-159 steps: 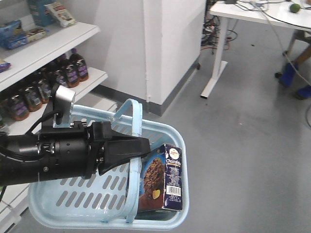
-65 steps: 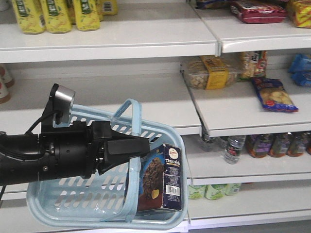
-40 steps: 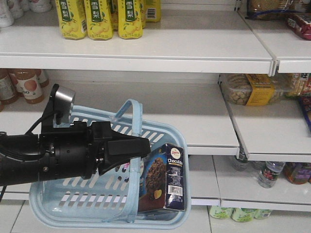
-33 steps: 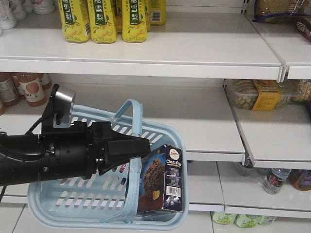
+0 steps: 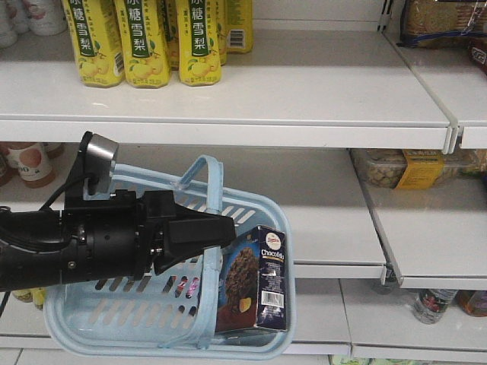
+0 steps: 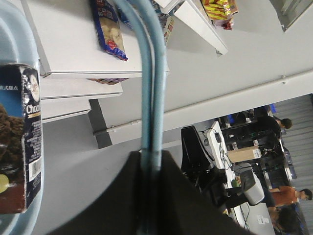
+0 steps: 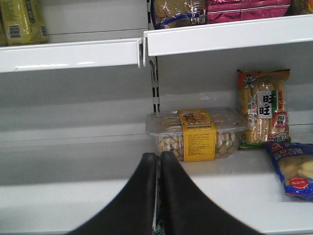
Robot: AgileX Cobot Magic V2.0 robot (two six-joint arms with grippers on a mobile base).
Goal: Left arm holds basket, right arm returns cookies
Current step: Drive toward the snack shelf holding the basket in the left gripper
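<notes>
The light blue basket (image 5: 114, 323) hangs in front of the shelves, low in the front view. My left gripper (image 5: 225, 228) is shut on both hoop handles (image 6: 150, 73), which run together between its black jaws (image 6: 150, 154). The cookies (image 5: 259, 287), a dark navy carton, stand upright in the basket's right corner and show at the left edge of the left wrist view (image 6: 19, 142). My right gripper (image 7: 159, 155) is shut with nothing held and faces a shelf; it is out of the front view.
Yellow drink bottles (image 5: 137, 42) stand on the top shelf above the basket. A clear biscuit pack with a yellow label (image 7: 195, 134) lies just beyond the right fingertips, with snack bags (image 7: 264, 115) to its right. A metal shelf upright (image 7: 154, 83) divides the bays.
The background swung from open floor to the shelves, and they now look closer and shifted right. Basket, cookies and left gripper keep the same hold and place in view.
</notes>
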